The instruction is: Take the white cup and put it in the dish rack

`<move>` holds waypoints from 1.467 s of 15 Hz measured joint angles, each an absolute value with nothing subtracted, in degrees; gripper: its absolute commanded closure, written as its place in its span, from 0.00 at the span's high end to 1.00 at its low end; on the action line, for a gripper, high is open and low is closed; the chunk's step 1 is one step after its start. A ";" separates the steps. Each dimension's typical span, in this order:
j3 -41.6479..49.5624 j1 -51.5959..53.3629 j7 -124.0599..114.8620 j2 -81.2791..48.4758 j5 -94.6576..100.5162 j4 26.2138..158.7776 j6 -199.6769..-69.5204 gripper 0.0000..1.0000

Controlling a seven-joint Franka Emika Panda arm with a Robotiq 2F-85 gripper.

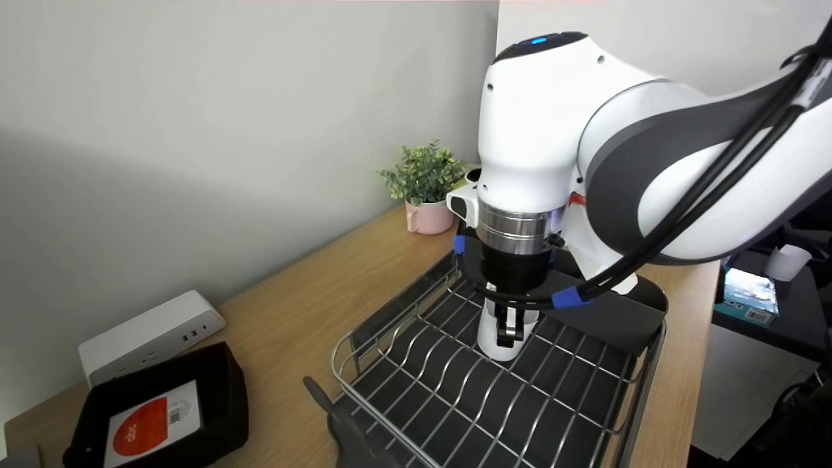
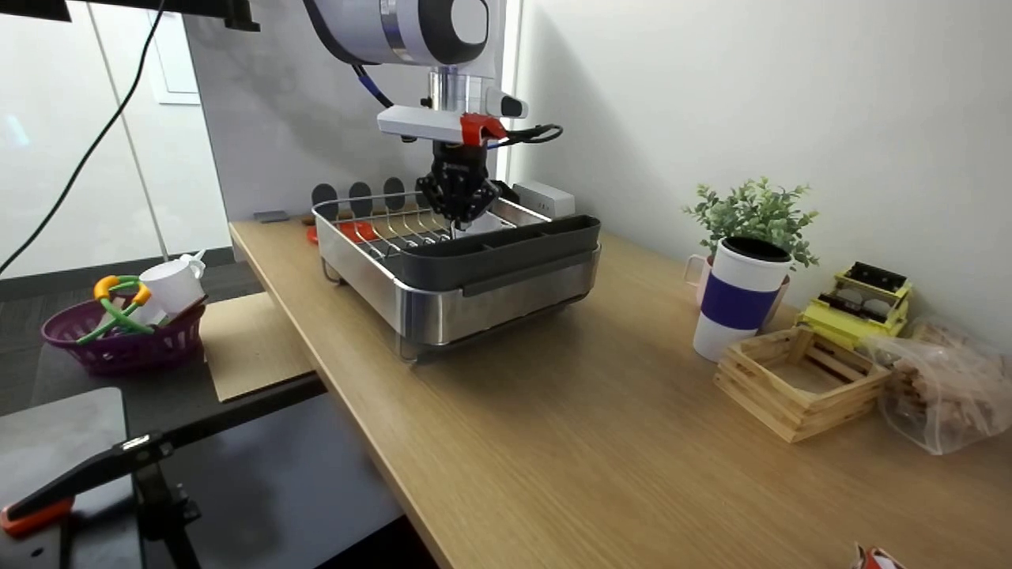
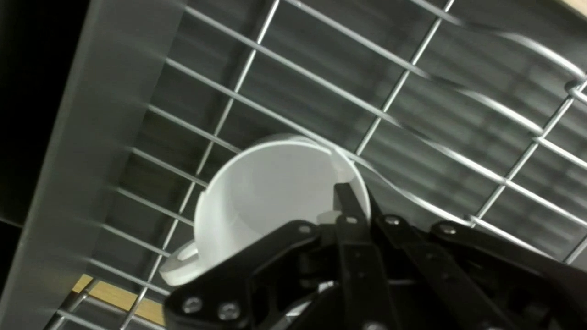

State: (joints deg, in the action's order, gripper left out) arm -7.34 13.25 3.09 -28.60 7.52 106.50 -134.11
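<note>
- Claw clamps across one wall of the white cup at its rim; cup is inside the dish rack, near its caddy.
- Base contact with the dish rack's wires: cannot tell. Release above them — cup may drop and tip.
- Curved wire just beside claw; opening wide might strike it, shoving the cup.
- Rising before both sides clear the wall — probably drags cup up.
</note>
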 measured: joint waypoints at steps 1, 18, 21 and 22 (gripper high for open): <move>-7.34 13.25 3.24 -28.73 7.53 106.12 -133.89 0.01; -7.34 13.27 3.78 -29.32 7.61 105.10 -133.56 0.01; -7.34 13.27 3.70 -29.32 7.61 105.10 -133.59 0.19; -7.34 13.28 3.68 -29.32 7.61 105.10 -133.59 0.29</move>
State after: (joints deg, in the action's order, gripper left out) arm -7.34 13.28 3.68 -29.32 7.61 105.10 -133.59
